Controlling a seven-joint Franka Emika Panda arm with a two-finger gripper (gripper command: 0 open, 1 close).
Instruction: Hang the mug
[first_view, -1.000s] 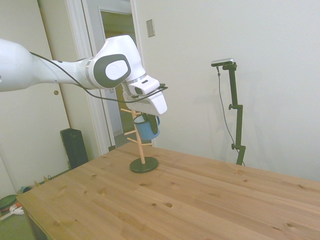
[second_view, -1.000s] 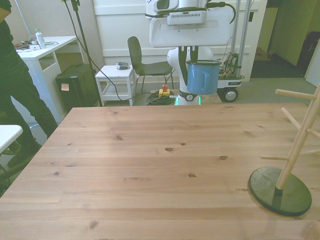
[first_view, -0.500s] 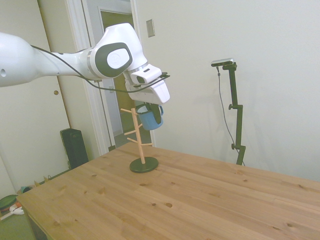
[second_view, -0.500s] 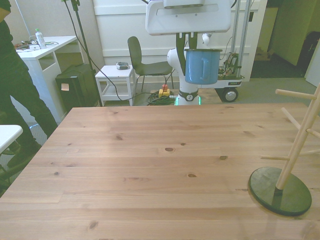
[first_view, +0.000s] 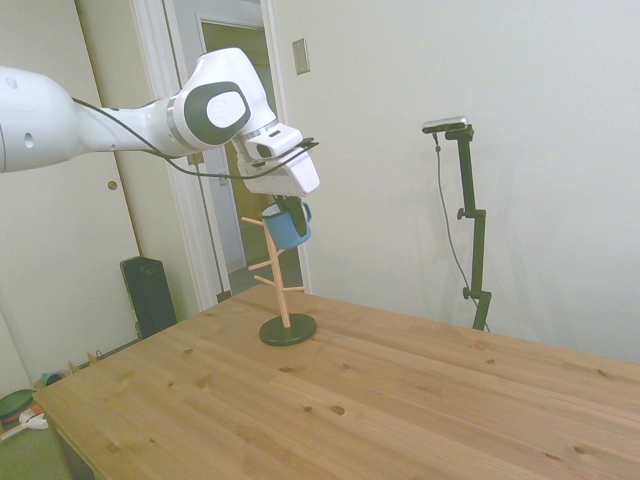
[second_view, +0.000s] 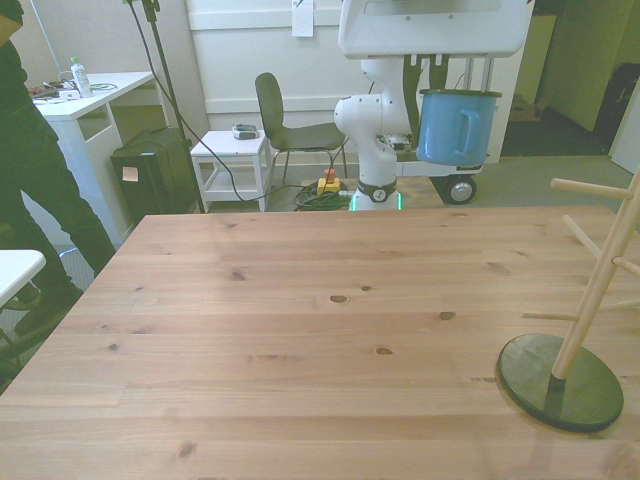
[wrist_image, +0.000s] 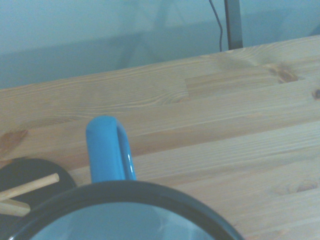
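The mug (second_view: 456, 125) hangs above the table (second_view: 300, 330), left of the rack (second_view: 590, 300) in the front view.

A wooden table (second_view: 300, 330) bears only a peg stand (second_view: 560, 380) near its edge.

Lab: robot arm (first_view: 120, 120), desk (second_view: 90, 90)

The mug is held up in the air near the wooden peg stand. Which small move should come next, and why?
Probably carry the mug further toward the peg stand, lining its handle up with a peg. The gripper holds it high, not yet on any peg.
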